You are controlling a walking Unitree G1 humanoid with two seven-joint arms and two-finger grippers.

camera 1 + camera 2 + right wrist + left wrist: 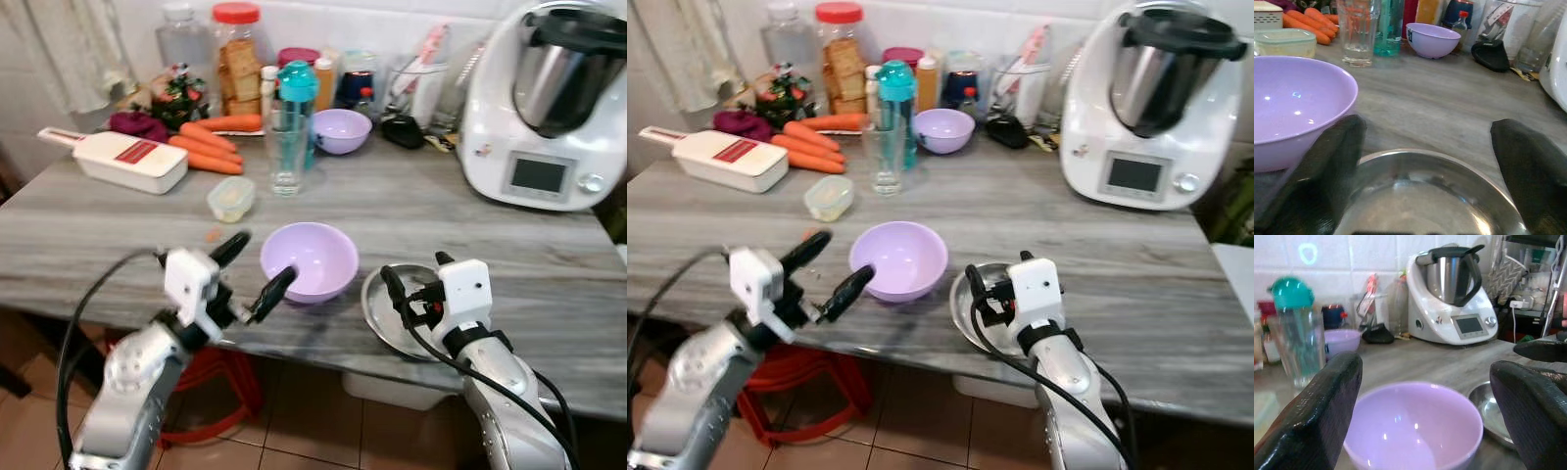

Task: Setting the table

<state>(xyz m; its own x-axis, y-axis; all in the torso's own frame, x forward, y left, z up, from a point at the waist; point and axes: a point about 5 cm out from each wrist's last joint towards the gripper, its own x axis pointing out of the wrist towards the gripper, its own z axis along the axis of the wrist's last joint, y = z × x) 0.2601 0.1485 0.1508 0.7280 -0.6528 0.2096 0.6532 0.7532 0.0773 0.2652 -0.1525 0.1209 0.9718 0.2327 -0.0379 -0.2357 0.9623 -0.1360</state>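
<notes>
A light purple bowl [312, 257] stands upright near the front edge of the grey wood-grain table [509, 245]. My left gripper [263, 262] is open just left of the bowl, above rim height, with one finger close to the rim. In the left wrist view the bowl [1415, 431] lies between the two black fingers [1317, 416]. A shallow steel plate [377, 313] lies right of the bowl. My right gripper [418, 274] hovers open over the plate's near side. The right wrist view shows the plate [1425, 196] between its fingers [1332, 161], with the bowl [1293, 103] beside it.
A second purple bowl [341, 129], a glass [288, 157], a teal bottle [297, 93], carrots [208, 147], a white slicer [127, 159] and a small lidded tub [231, 198] stand further back. A white kitchen machine [549, 108] fills the back right. A red stool [220, 377] sits under the table.
</notes>
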